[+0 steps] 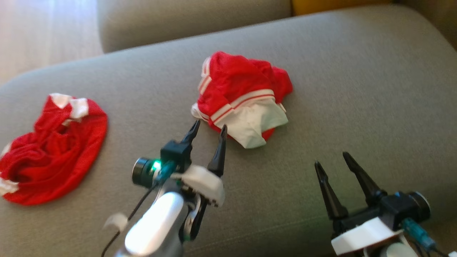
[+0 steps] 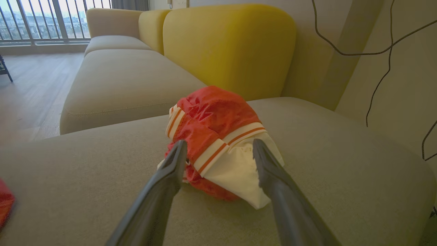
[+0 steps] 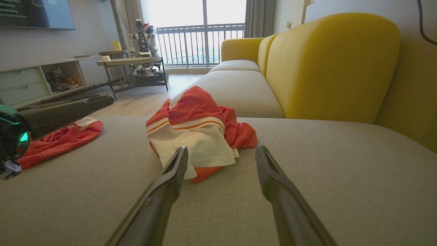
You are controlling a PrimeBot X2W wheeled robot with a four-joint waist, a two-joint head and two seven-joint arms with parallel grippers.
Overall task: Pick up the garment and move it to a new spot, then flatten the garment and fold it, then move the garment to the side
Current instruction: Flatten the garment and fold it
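Both tools stand wide and hold nothing. Our left tool [image 1: 210,125] points its tips at the near edge of the garment [image 1: 242,96], just beside it and, as far as we can tell, not touching. Our right tool [image 1: 331,159] waits lower and to the right, apart from the cloth.

The garment lies bunched in a mound on the middle of the grey sofa seat [image 1: 357,89]. It is red fabric with a white panel [image 1: 255,123] spilling towards us under a red-and-white striped band [image 1: 246,100].

We judge it light, soft and limp, and not fragile. Lifted, it should sag and unfurl rather than keep its shape. Thin cloth like this may slide out of narrow fingers if we pinch only one loose layer.

We would take hold at the striped band (a hem or waistband, we cannot say which), since it looks thicker and sits raised at the near left edge, where our left tool is aimed. The white panel's right corner looks like a fair second hold for our right tool. The cloth would then spread between the two holds when we come to flatten it.

Counted, there are two red garments: this one and a second garment [image 1: 53,150], which lies crumpled lower at the left end of the same seat, well apart. We have two tools, with two dark fingers on each.
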